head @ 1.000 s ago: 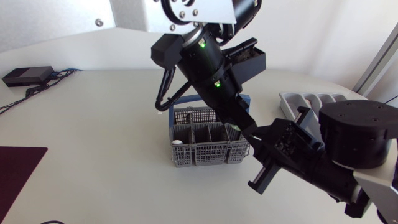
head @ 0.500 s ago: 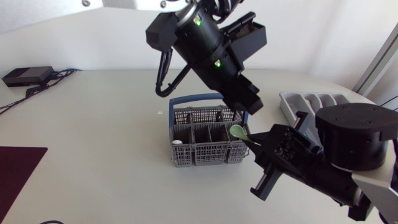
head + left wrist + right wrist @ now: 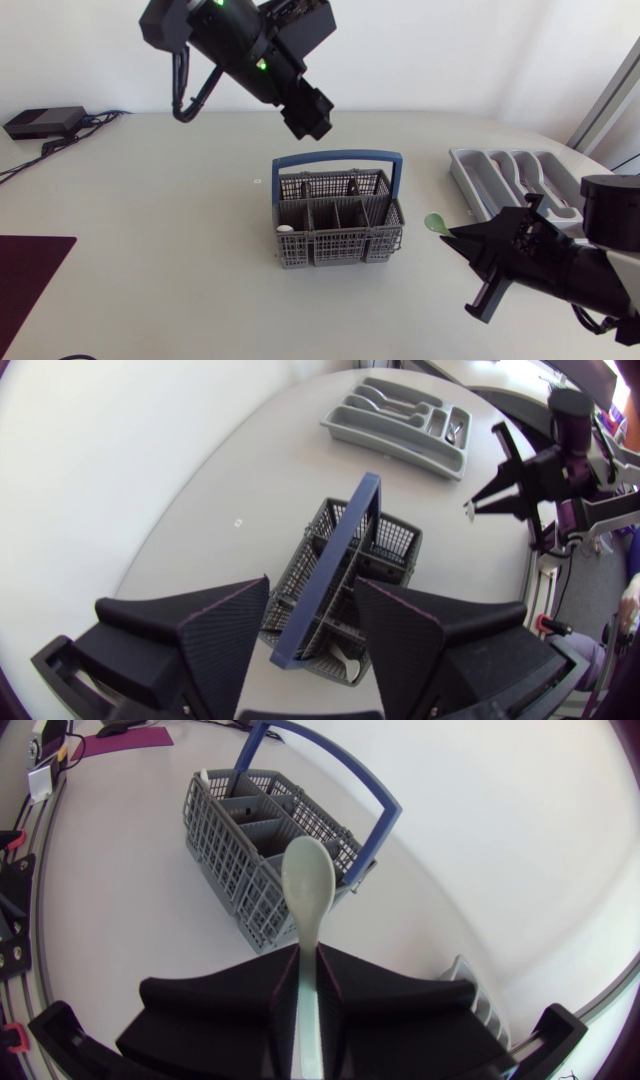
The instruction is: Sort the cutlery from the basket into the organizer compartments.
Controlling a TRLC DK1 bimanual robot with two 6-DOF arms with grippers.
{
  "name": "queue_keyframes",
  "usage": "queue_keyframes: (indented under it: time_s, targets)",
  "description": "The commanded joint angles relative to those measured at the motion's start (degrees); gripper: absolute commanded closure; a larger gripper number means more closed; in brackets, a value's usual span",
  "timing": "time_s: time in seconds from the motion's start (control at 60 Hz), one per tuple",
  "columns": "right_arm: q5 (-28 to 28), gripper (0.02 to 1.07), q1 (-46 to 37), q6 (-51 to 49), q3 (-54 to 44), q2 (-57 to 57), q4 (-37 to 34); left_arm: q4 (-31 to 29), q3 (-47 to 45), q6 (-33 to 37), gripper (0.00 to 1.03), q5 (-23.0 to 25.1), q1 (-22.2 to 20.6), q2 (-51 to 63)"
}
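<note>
1. Right gripper [image 3: 462, 238], near right, held above the desk [image 3: 150, 220]. Its fingers are clamped from two sides on the handle of a pale green spoon [image 3: 436, 223]. In the right wrist view the spoon [image 3: 306, 885] runs straight out from between the fingers [image 3: 262, 982], bowl foremost and pointing towards the basket.
2. Spoon: held off the desk, just right of the basket and nearer than the organizer.
3. Dark maroon mat [image 3: 30, 270], near left edge of the desk, lying flat.
4. Grey cutlery basket [image 3: 338, 235] with a blue hoop handle [image 3: 338, 157], upright at mid-desk. A white-tipped piece [image 3: 286, 229] stands in its near-left compartment. What else it holds cannot be made out.
5. Grey cutlery organizer [image 3: 462, 170], right of the basket and farther back, well apart from it. Cutlery already lies in several compartments, seen more clearly in the left wrist view [image 3: 345, 420].
6. Left gripper [image 3: 310, 110], high above the basket's left end. Its fingers [image 3: 222, 640] stand wide apart with nothing between them.
7. Black box [image 3: 45, 122] with cables, far left corner.
</note>
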Motion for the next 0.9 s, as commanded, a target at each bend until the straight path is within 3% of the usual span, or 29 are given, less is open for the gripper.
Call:
queue_keyframes:
  time_s: [0.0, 0.2, 0.417, 0.65, 0.883]
  targets:
    - [-2.9, 1.01, -4.4, -5.4, -1.4, 0.8, -1.1, -0.1, -4.0, 3.1, 0.43, -0.7, 0.3, -1.8]
    - [-13.2, 1.01, -20.7, -17.7, 0.5, 9.8, -1.4, 1.6, -10.2, 5.6, 0.43, -2.4, 0.9, -4.3]
    - [-19.6, 1.01, -36.1, -33.5, 7.5, 23.9, -3.8, 2.4, -13.9, 7.7, 0.44, -2.8, 1.5, -5.5]
    - [-20.6, 1.01, -48.3, -50.9, 20.1, 40.4, -11.5, 3.2, -16.5, 9.3, 0.44, -2.9, 2.0, -6.6]
    - [-19.3, 1.01, -56.2, -63.8, 29.6, 53.1, -14.3, 4.4, -19.6, 10.5, 0.44, -2.9, 1.3, -7.7]
